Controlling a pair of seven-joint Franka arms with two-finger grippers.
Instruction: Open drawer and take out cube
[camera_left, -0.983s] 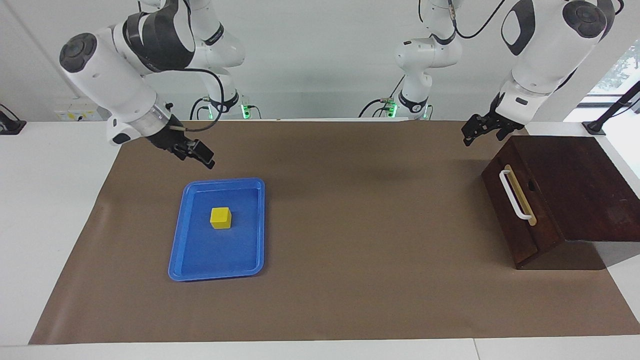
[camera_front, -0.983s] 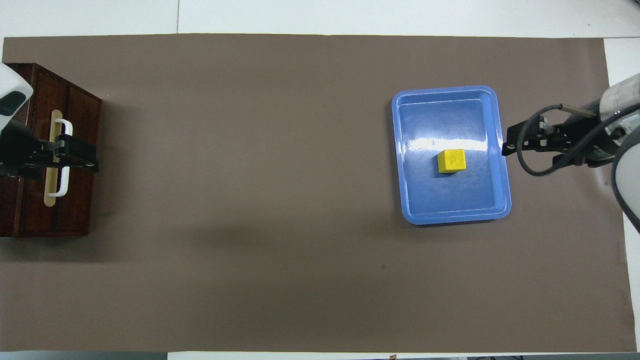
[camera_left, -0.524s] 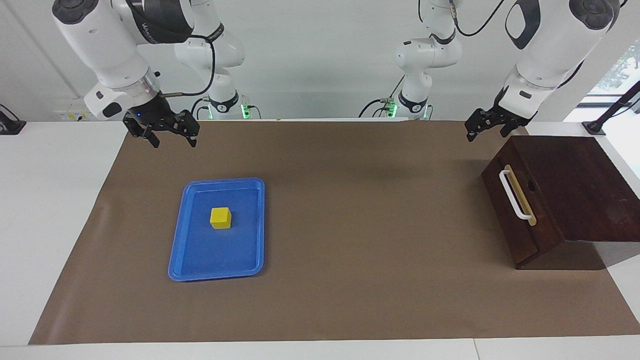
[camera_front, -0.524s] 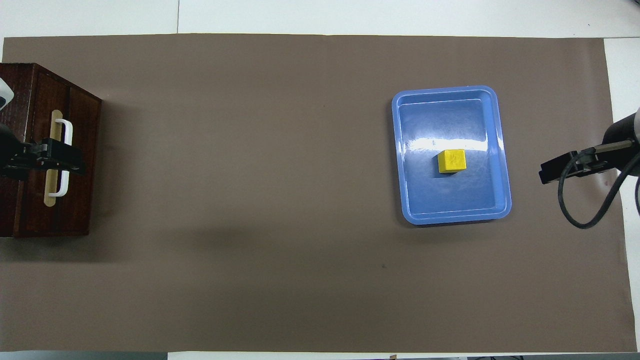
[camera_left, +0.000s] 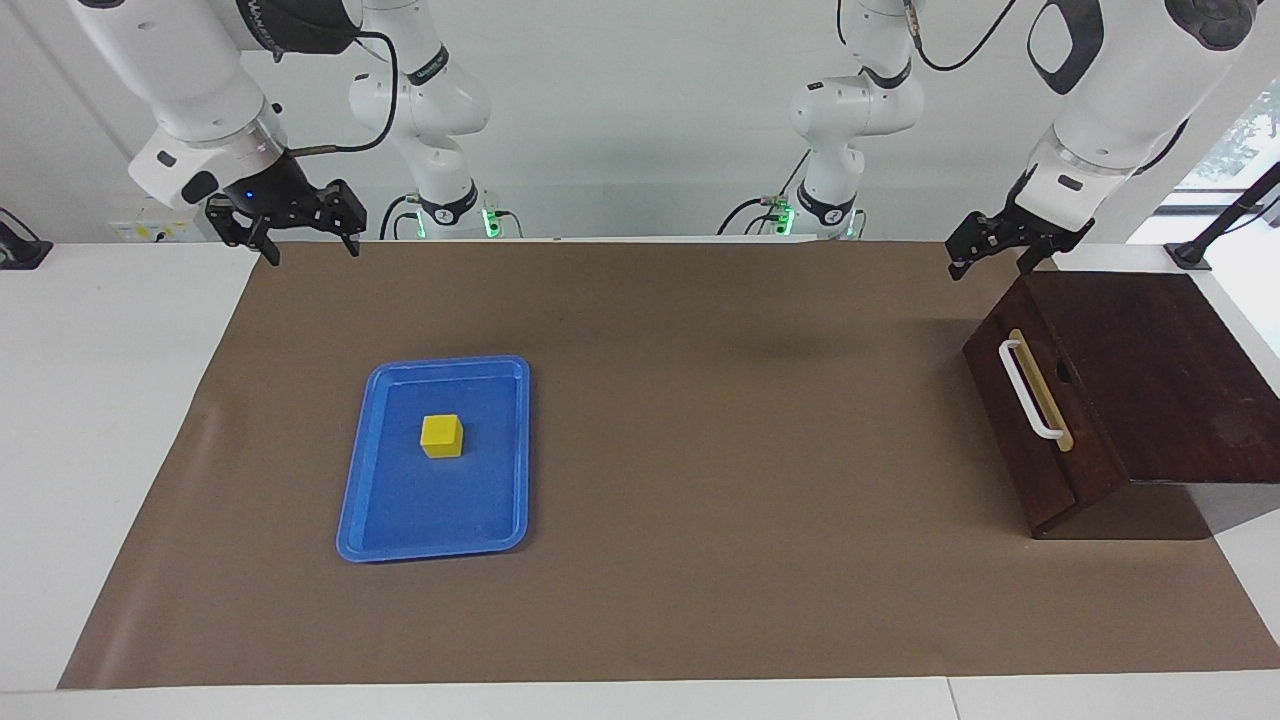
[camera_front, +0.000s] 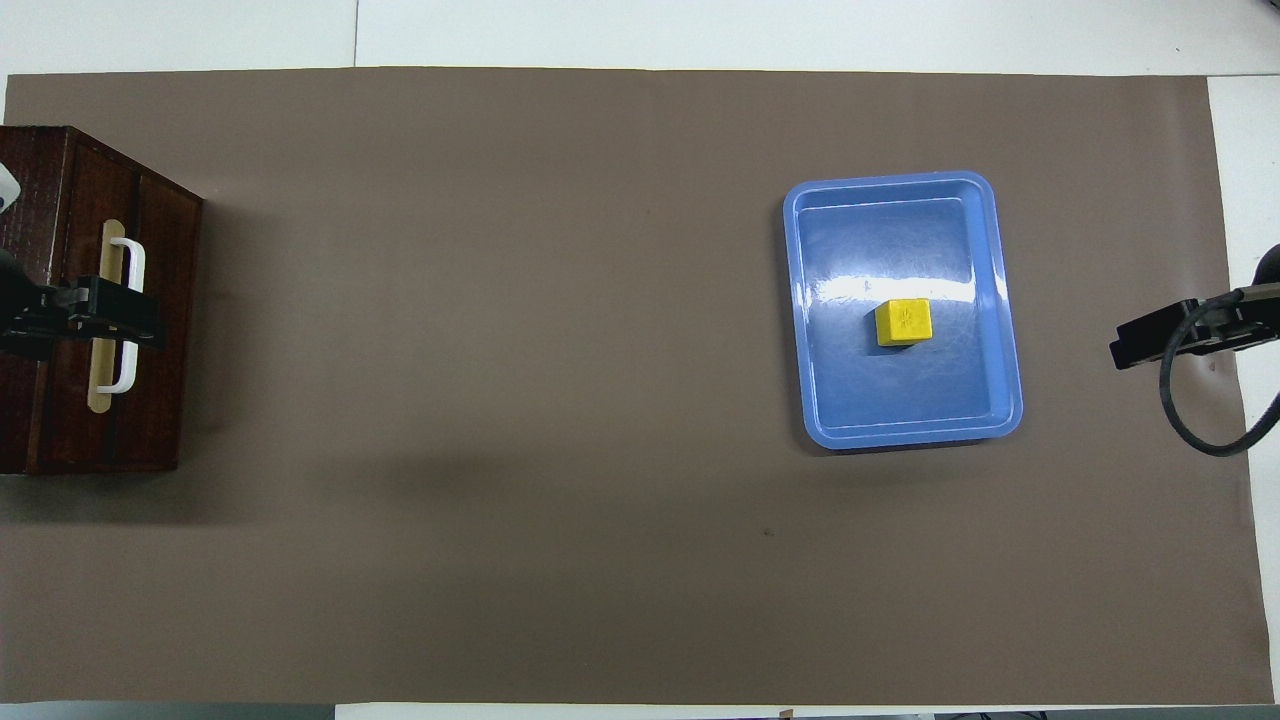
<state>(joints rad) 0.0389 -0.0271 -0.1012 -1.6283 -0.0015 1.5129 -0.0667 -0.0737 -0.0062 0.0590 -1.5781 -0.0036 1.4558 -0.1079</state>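
On brown mat: shut drawer, blue tray with cube, both grippers raised and empty.
Drawer sits at the left arm's end of the table, dark brown wood front, white bar handle on a tan strip, pushed in flush; left gripper hangs just above its robot-side corner, fingers spread, holding nothing. Blue tray lies toward the right arm's end, well below and apart from right gripper, which hangs over the mat's robot-side edge, fingers apart, empty. Cube small, bright yellow, plain faces, sits upright inside tray, near the middle, well apart from both grippers.
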